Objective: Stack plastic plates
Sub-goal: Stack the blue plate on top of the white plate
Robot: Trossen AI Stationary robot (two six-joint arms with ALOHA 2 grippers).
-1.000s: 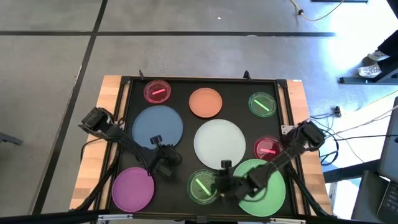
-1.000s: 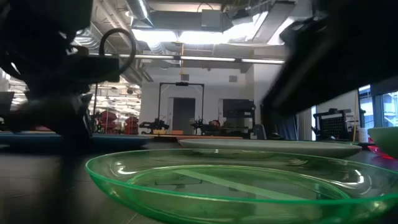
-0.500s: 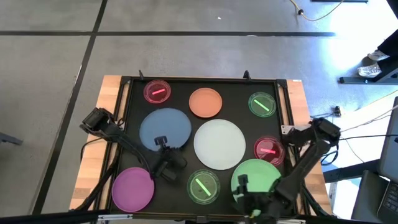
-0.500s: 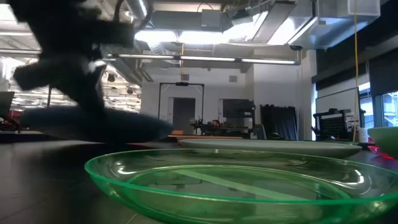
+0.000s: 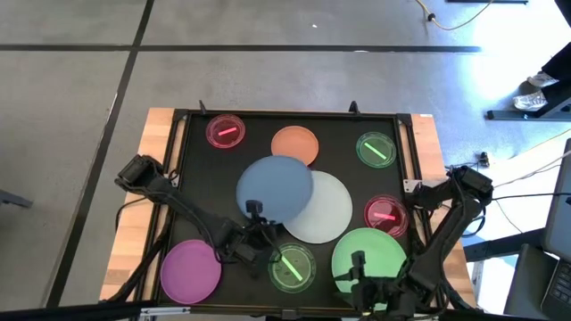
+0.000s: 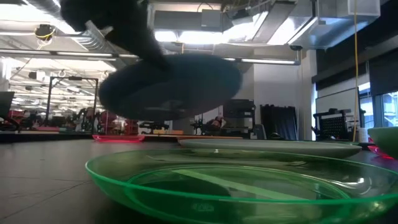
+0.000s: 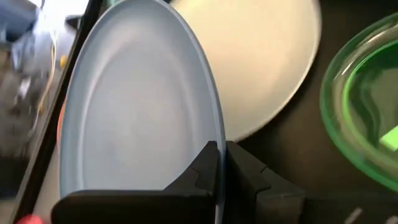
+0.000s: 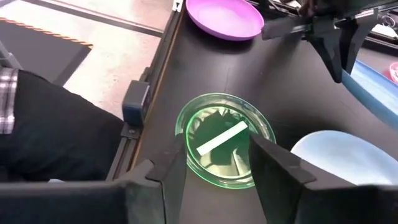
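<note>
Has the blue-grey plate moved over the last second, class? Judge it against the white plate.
Yes. The blue-grey plate, held by the left gripper, has shifted right and now overlaps the white plate.

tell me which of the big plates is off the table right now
The blue-grey plate, gripped at its rim by the left end effector above the white plate; the others lie flat.

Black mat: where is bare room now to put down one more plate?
The black mat is bare at its left middle, between the small pink plate and the purple plate. Centre and right are crowded: the left pincer holds the blue-grey plate over the white plate, beside the orange plate.
</note>
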